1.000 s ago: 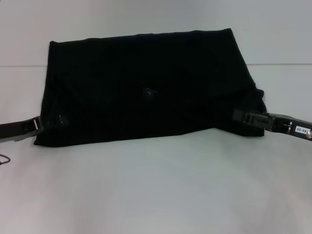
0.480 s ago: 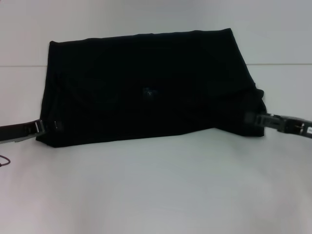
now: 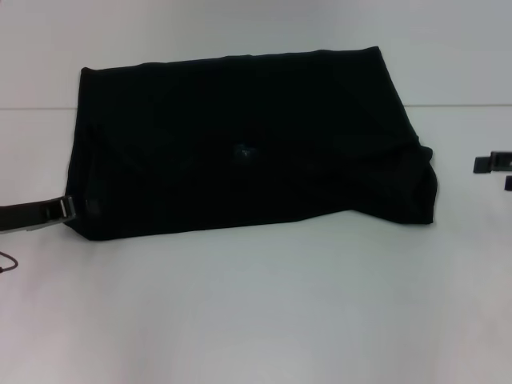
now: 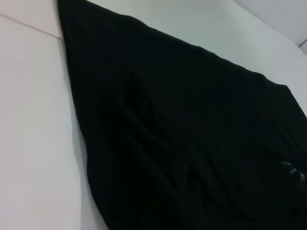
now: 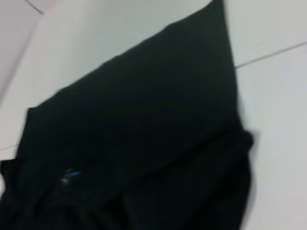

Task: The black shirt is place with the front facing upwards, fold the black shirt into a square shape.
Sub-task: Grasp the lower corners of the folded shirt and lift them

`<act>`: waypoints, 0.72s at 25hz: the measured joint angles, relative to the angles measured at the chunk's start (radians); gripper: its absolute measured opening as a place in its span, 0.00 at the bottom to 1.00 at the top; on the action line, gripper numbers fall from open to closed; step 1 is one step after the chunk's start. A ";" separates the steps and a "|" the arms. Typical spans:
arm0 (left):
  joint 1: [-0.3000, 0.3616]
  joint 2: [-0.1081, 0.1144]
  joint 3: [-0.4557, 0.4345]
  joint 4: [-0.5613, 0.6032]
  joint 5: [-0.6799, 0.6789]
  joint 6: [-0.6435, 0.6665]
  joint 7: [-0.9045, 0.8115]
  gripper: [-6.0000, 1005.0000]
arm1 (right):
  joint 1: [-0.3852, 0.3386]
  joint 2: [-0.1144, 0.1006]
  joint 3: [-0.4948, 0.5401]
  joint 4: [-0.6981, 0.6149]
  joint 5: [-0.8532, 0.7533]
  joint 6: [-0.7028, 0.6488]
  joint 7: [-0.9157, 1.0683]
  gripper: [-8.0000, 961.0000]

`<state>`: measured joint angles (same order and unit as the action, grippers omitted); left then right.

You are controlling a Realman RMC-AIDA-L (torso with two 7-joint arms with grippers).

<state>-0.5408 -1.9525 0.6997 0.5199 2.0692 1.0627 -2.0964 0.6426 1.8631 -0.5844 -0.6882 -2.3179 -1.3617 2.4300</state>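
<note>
Shirt is limp, light, layered: you should pinch folded side edges; left claw at its corner, right claw clear, left opening indiscernible, right open.

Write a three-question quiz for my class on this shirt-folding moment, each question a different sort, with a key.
1. True or false: the right gripper touches the black shirt.
2. Which gripper is at the shirt's edge? A) left B) right C) neither
3. What colour is the small tag on the shirt?

Key:
1. False; it sits apart, off the shirt's right side.
2. A; the left gripper meets the near left corner.
3. Blue.
</note>
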 joint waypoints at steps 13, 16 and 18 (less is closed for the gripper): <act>0.001 0.000 -0.014 0.008 -0.005 0.016 0.045 0.05 | 0.195 0.056 -0.081 0.042 -0.287 0.121 0.077 0.94; 0.001 0.000 -0.014 0.014 -0.006 0.020 0.045 0.05 | 0.209 0.063 -0.095 0.096 -0.282 0.164 0.069 0.93; 0.001 -0.001 -0.014 0.015 -0.007 0.021 0.045 0.05 | 0.217 0.070 -0.100 0.112 -0.282 0.170 0.066 0.92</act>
<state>-0.5401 -1.9534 0.6856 0.5353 2.0627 1.0836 -2.0510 0.8598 1.9330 -0.6845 -0.5759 -2.6001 -1.1915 2.4960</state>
